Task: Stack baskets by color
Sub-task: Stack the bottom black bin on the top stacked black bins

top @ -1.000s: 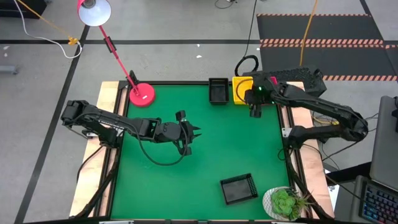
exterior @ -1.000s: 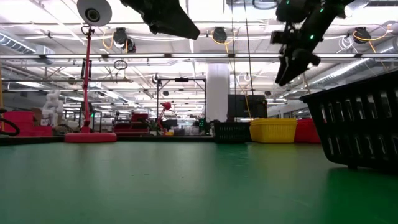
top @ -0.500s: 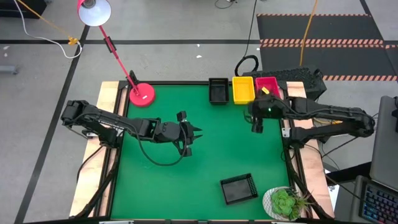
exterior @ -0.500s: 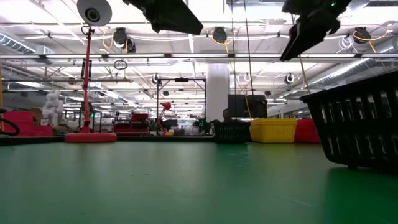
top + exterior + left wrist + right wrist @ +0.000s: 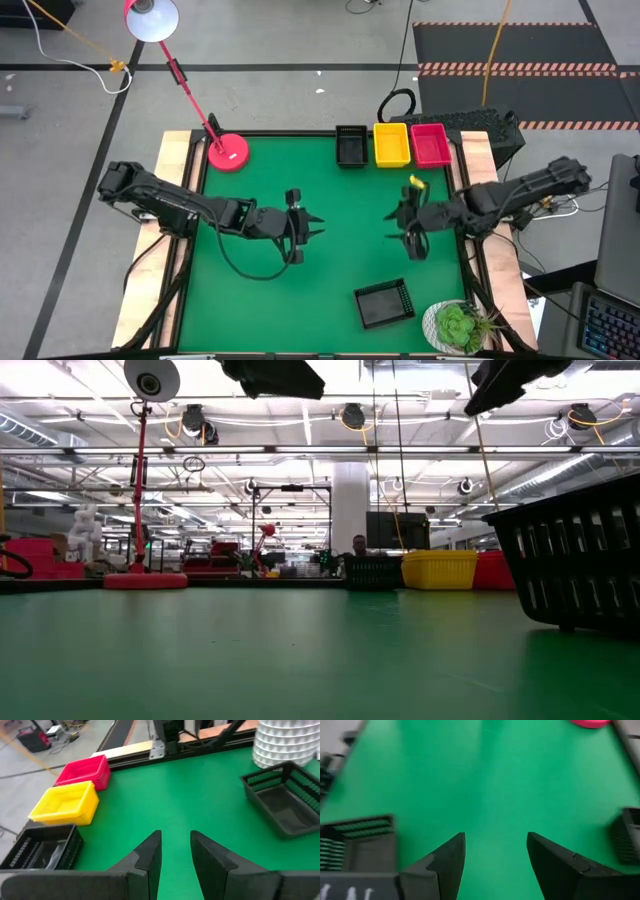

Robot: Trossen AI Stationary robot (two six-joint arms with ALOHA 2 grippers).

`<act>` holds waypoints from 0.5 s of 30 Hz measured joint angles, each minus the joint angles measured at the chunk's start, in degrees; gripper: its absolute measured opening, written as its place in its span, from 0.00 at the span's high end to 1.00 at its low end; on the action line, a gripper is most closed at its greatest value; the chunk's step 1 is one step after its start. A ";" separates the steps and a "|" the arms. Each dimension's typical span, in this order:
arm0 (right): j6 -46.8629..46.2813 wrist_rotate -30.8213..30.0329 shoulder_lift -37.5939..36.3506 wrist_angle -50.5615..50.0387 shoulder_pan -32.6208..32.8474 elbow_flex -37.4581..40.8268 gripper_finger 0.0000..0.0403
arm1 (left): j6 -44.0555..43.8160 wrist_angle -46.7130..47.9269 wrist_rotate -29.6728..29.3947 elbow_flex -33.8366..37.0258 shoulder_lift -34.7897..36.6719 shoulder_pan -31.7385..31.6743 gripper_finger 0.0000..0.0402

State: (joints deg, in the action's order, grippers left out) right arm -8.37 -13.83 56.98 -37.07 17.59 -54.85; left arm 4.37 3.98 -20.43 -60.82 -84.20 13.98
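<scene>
Both hands (image 5: 312,232) (image 5: 398,226) empty, apart, mid-table

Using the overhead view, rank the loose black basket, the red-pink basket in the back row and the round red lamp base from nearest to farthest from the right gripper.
From the right gripper:
1. Loose black slotted plastic basket, toward the near edge.
2. Red-pink plastic basket, right end of the back row.
3. Round red lamp base, far-left corner.

The table (image 5: 330,260) wore a matt green cloth-like mat, edged in pale wood. The baskets (image 5: 67,805) looked like smooth, slightly glossy plastic with slotted sides. The gripper fingers (image 5: 447,860) were matt black plastic.
</scene>
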 joint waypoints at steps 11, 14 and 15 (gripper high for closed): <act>-9.43 -10.35 8.90 3.57 14.05 0.00 0.49 | 3.03 0.32 0.00 -3.33 0.00 6.69 0.73; -10.48 -10.04 10.75 4.61 15.87 0.00 0.49 | 1.75 0.37 -0.10 -3.48 -0.36 9.60 0.73; -10.50 -9.63 11.03 4.77 16.23 0.00 0.49 | 1.09 0.27 -0.12 -3.50 -0.81 10.72 0.73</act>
State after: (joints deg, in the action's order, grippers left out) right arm -18.87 -23.47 68.01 -32.31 33.81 -54.85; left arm 5.46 4.25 -20.55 -64.31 -85.02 24.71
